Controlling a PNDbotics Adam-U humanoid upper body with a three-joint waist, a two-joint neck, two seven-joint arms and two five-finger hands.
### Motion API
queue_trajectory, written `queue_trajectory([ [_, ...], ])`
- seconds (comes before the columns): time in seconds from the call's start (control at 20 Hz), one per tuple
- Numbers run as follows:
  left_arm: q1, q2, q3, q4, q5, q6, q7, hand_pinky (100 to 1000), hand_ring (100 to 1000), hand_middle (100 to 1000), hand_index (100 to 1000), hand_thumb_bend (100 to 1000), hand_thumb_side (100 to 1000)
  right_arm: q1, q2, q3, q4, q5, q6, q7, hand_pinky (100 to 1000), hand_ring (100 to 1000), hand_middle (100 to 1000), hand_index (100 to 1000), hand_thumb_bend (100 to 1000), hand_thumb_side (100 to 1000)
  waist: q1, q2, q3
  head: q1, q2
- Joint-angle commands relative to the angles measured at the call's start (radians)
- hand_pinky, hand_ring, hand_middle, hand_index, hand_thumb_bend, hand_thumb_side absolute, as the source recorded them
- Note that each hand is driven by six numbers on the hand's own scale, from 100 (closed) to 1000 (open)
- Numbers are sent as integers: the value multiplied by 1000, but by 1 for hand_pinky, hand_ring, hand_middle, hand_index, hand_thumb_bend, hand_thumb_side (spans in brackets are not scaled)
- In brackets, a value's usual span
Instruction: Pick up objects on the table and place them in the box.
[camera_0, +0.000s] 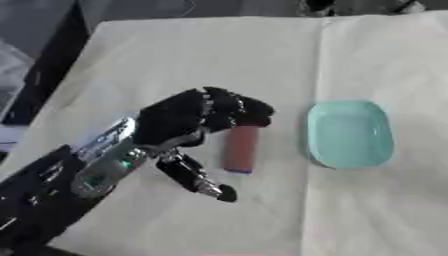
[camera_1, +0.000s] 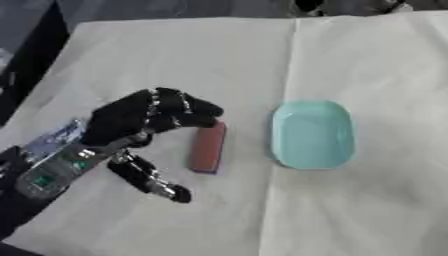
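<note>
Your bench (camera_0: 175, 55) is covered in a pale cream sheet with a straight fold line running down it on the right side, and dark floor and furniture show past its far and left edges.

Your left hand (camera_0: 179, 122) comes in from the lower left, its black and silver forearm lying diagonally across the sheet. The fingers (camera_0: 236, 111) are curled over and forward, with their tips bunched above the far end of a reddish-brown block (camera_0: 241, 149). That block lies flat on the bench, its long axis running roughly away from you, with a thin blue-purple rim at its near end. The fingertips cover or touch its far end; you cannot tell from these views whether they actually close on it or merely hover against it. The thumb (camera_0: 199, 179) sticks out separately toward you, down and to the left of the block, apart from it and not touching it. So the block sits between the curled fingers at its far end and the thumb off its near left side, still resting on the sheet.

To the right of the block, near but not touching, lies a light teal box (camera_1: 312, 134), a shallow oval tray with a raised rim, with its left edge at the fold line.

Your right hand does not show in either view.
</note>
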Motion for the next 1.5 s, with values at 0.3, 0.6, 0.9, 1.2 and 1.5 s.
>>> queue_trajectory([
  [0.3, -62, 86, 49, -15, 33, 52, -66, 647, 788, 870, 952, 669, 357, 1, -21, -4, -13, -1, 4, 4, 193, 366, 624, 817, 100, 811, 1, -28, -1, 3, -3],
  [0.6, -111, 90, 33, -15, 101, 117, -132, 630, 774, 858, 942, 629, 378, 3, -19, 1, -13, -8, 0, 13, 197, 369, 625, 819, 100, 798, 0, -33, -4, 4, 2],
  [0.9, -143, 71, 14, -15, 137, 157, -192, 625, 767, 853, 938, 589, 405, 2, -17, 0, -13, -27, -6, 29, 198, 369, 625, 820, 100, 794, 0, -33, -7, 1, 11],
  [1.2, -151, 61, -1, -15, 143, 198, -259, 627, 767, 850, 937, 570, 437, 0, -17, -2, -13, -34, -8, 34, 198, 369, 625, 820, 100, 793, 0, -30, -11, -6, 24],
  [1.5, -154, 68, -6, -15, 126, 221, -300, 633, 771, 852, 938, 579, 456, -5, -13, -1, -13, -33, -4, 41, 197, 368, 625, 820, 100, 794, 3, -27, -10, -8, 40],
])
